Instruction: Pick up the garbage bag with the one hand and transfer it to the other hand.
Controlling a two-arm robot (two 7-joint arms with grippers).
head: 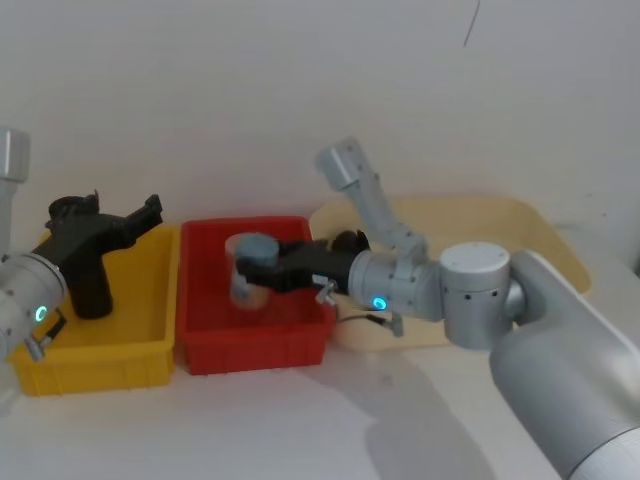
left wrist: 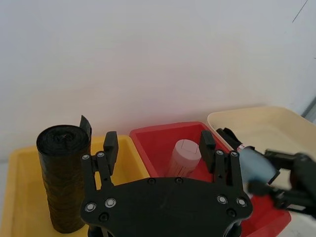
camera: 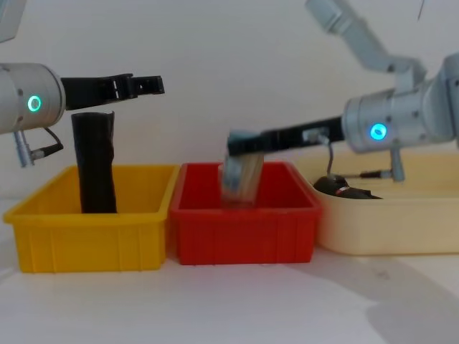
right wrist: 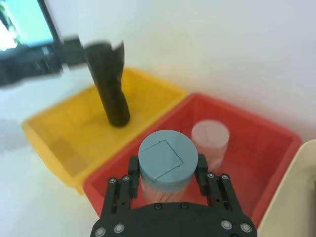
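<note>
A small dark object (camera: 343,188) lies in the cream tray (camera: 387,229) just to the right of the red bin (camera: 244,233), and neither gripper touches it. Over the red bin, the right gripper (right wrist: 167,168) has its jaws closed on a blue-capped container (head: 248,268), held above a pink-capped container (right wrist: 210,138) standing inside the bin. In the yellow bin (camera: 86,236) just to the red bin's left, a plain black roll (camera: 95,161) stands upright. The left gripper (left wrist: 158,143) hovers near the roll's top, jaws spread wide and empty.
</note>
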